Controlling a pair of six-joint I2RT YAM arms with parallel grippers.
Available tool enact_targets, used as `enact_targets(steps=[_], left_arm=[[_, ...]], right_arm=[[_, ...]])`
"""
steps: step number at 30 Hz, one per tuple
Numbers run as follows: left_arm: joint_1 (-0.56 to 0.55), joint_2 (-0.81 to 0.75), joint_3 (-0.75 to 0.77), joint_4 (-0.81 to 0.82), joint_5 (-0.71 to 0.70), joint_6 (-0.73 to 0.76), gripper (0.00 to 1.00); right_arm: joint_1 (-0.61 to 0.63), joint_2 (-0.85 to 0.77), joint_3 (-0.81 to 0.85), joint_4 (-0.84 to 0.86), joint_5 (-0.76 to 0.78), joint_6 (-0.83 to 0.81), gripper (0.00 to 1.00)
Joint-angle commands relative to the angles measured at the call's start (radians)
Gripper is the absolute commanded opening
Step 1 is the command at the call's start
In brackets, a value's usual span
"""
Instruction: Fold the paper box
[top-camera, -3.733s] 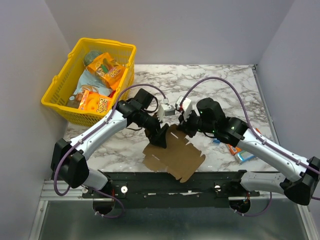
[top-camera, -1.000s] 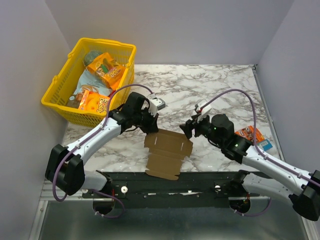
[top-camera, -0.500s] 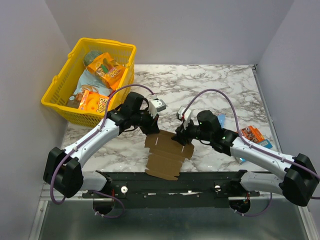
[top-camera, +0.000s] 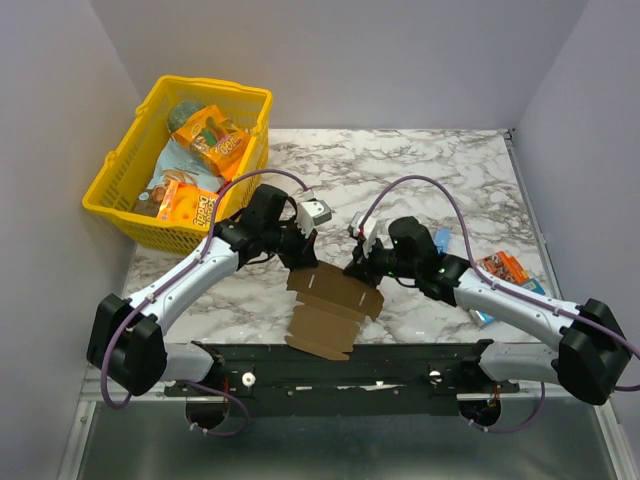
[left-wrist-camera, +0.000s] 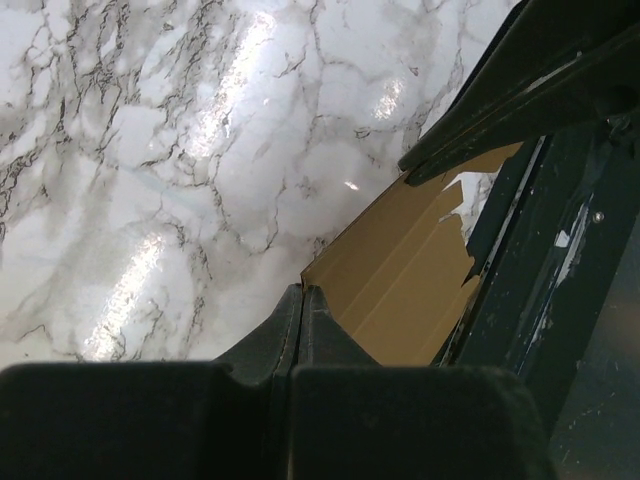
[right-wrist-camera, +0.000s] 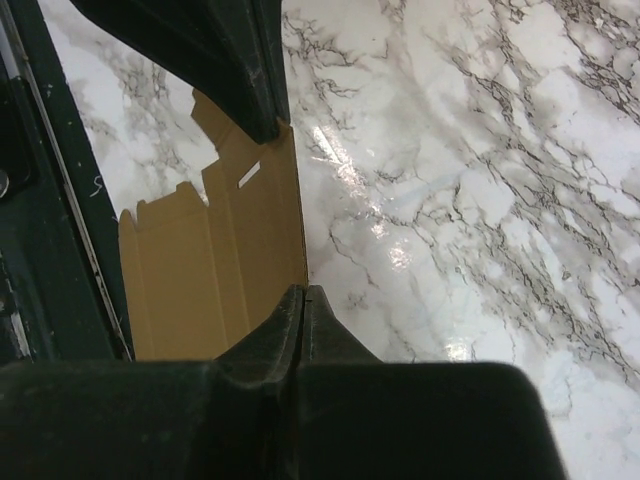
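The paper box (top-camera: 330, 310) is a flat brown cardboard cut-out with flaps, held up above the table's front edge and overhanging the black rail. My left gripper (top-camera: 300, 262) is shut on its far left corner; in the left wrist view the fingers (left-wrist-camera: 302, 292) meet on the cardboard (left-wrist-camera: 400, 290). My right gripper (top-camera: 353, 272) is shut on the box's far right edge; in the right wrist view the closed tips (right-wrist-camera: 303, 292) pinch the cardboard's (right-wrist-camera: 220, 270) edge. The two grippers face each other across the box's far side.
A yellow basket (top-camera: 115, 180) with snack packets stands at the back left. An orange packet (top-camera: 500, 267) and slim blue packets (top-camera: 443, 240) lie behind and under the right arm. The black rail (top-camera: 420, 360) runs along the near edge. Walls close in on both sides.
My right gripper has swung left to the box's right edge and shut on it. The left gripper has kept its hold, and the box has shifted slightly.
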Motion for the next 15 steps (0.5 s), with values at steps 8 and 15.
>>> enact_targets(steps=[8, 15], left_arm=[[-0.003, -0.001, -0.001, 0.070, -0.057, -0.091, 0.62], [0.013, -0.063, -0.024, 0.148, -0.215, -0.190, 0.97]], right_arm=[[0.045, 0.031, -0.008, -0.003, 0.182, -0.041, 0.01], [0.122, 0.066, -0.058, 0.084, 0.563, -0.063, 0.01]])
